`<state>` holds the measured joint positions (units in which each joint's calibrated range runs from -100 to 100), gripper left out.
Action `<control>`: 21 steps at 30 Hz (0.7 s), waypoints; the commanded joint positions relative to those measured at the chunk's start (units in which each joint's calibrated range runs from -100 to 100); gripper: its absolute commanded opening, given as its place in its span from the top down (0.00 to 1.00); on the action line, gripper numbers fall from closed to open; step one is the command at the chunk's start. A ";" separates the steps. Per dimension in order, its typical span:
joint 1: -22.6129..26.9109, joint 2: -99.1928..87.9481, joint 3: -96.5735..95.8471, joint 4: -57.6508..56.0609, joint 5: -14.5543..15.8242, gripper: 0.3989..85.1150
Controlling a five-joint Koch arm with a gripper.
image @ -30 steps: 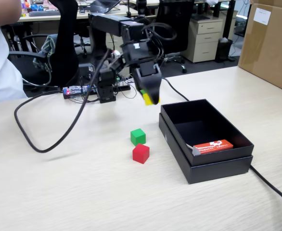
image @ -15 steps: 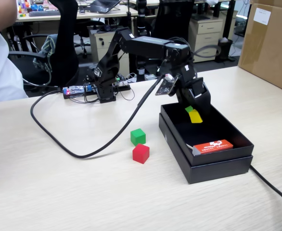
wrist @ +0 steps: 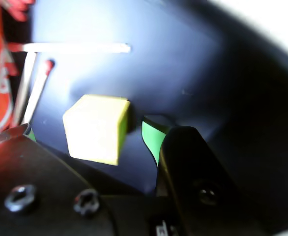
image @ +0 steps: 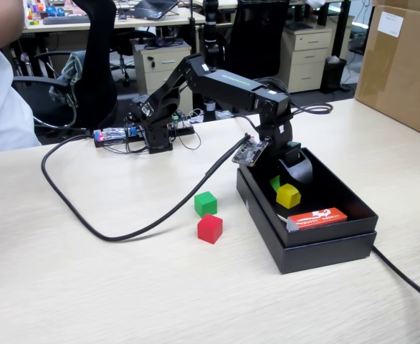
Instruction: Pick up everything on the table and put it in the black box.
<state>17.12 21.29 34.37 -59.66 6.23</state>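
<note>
Nearest, in the fixed view, the red cube [image: 210, 228] and green cube [image: 206, 203] are seen on the table [image: 110, 287], left of the black box [image: 325, 247]. Farther back, the gripper [image: 284, 188] is lowered inside the box with jaws spread. The yellow cube [image: 288, 196] lies loose between them, apart from the green-padded finger [wrist: 151, 137].

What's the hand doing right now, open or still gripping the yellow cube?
Hand: open, holding nothing; the yellow cube sits free between its fingers, inside the black box.

The beige table [image: 88, 287] is carrying 2 loose cubes, green [image: 205, 203] and red [image: 210, 228], beside the black box [image: 325, 247], with a cable [image: 110, 233] looping across.
</note>
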 commanded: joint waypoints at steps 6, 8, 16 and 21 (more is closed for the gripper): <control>-1.81 -37.88 -0.73 -3.28 -0.44 0.48; -3.13 -44.07 -6.53 -3.62 -0.88 0.48; -9.47 -50.61 -28.75 -3.62 -1.76 0.46; -10.74 -45.79 -31.01 -3.62 -1.81 0.45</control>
<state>6.96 -25.18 1.41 -62.99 4.81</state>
